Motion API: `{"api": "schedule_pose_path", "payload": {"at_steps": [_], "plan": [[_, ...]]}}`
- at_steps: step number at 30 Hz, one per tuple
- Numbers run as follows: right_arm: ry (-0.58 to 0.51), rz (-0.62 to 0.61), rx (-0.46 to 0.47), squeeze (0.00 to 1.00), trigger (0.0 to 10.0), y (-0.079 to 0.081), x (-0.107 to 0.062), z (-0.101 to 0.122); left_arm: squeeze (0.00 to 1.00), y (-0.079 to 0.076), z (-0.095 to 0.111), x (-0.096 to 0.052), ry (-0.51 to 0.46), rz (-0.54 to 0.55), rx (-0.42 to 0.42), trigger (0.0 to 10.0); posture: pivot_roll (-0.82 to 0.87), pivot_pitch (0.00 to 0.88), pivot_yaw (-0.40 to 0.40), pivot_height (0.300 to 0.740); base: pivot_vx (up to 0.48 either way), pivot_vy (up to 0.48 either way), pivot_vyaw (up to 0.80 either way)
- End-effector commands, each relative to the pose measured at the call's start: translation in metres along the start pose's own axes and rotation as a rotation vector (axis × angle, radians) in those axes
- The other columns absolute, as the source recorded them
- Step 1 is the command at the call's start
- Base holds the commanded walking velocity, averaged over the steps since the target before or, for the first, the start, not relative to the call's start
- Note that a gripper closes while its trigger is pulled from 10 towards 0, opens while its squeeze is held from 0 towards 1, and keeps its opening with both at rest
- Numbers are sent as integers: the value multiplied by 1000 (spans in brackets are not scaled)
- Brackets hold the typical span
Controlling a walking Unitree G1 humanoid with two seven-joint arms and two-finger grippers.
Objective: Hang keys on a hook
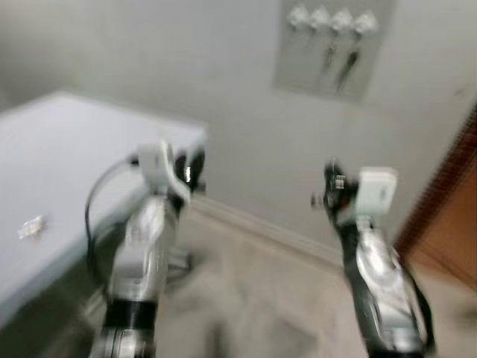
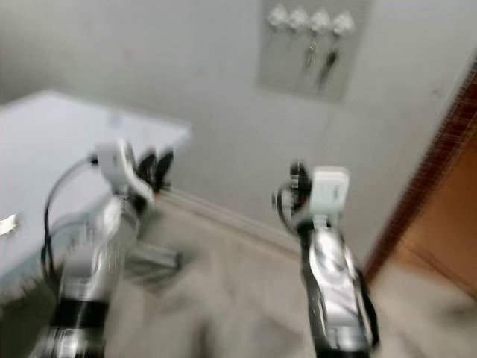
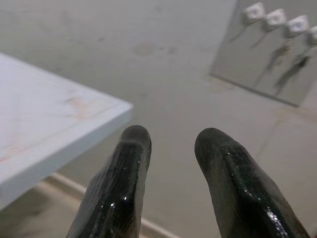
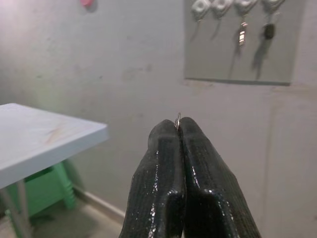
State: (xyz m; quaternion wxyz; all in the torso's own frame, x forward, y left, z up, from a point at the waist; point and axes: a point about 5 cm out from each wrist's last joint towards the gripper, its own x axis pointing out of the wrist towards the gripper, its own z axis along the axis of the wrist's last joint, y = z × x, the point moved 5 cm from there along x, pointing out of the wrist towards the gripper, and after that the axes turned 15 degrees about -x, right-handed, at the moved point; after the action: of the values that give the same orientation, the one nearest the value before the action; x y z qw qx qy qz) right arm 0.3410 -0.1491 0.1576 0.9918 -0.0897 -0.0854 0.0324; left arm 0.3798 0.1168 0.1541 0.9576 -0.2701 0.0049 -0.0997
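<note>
A grey hook board hangs on the wall ahead, carrying a row of white hooks. One silvery key and one dark key hang from the right-hand hooks. My right gripper is raised in front of the wall, below the board, and is shut on a thin metal key ring that just peeks out between its tips. The rest of the keys is hidden by the fingers. My left gripper is held up near the table corner, open and empty. Both head views are blurred.
A white table stands at my left with a small pale item on it and a green stool beneath. A brown door is at the right. Bare floor lies ahead up to the baseboard.
</note>
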Motion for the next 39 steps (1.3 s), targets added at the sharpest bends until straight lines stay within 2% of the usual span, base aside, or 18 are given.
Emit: {"api": "schedule_pose_path", "payload": {"at_steps": [1,3,6,12,20,23,25,27,31,33,36,39], "plan": [[-24,18,8,0,10000,4,1,9,0,-2,2,3,0,9,9,10000,99,23,-4,740,0,0,0],[-25,18,9,0,10000,4,0,9,0,-7,7,3,-34,-23,9,10000,97,22,-4,740,0,0,0],[-22,22,8,0,10000,5,-1,8,0,-6,4,3,-12,-21,-11,10000,93,21,-4,740,0,0,0],[-14,32,10,0,10000,6,-4,6,0,-2,3,4,-1,5,-6,10000,91,23,-7,740,442,0,0],[-13,37,10,0,10000,6,-2,7,0,1,6,6,-10,20,-13,10000,94,27,-13,740,0,0,0],[-11,40,10,0,10000,6,-3,7,0,5,5,6,-5,46,14,10000,94,29,-14,740,0,0,0],[-10,41,10,0,10000,6,-3,7,0,3,6,6,-9,35,-6,10000,94,31,-16,740,0,0,0],[-10,39,11,0,10000,5,-3,7,0,4,5,6,-1,42,8,10000,95,34,-18,740,0,0,0],[-16,34,10,0,10000,4,-1,9,0,-1,3,7,22,6,53,10000,97,41,-19,740,0,0,0],[-32,23,7,0,10000,1,1,12,0,-3,4,7,25,-5,48,10000,96,41,-18,740,0,0,0],[-51,2,5,0,10000,-4,3,18,0,-1,11,9,15,7,51,10000,97,40,-16,740,0,0,0],[-81,-27,17,0,10000,-10,6,26,0,-10,26,10,-21,-43,63,10000,99,38,-18,740,0,0,0]]}}
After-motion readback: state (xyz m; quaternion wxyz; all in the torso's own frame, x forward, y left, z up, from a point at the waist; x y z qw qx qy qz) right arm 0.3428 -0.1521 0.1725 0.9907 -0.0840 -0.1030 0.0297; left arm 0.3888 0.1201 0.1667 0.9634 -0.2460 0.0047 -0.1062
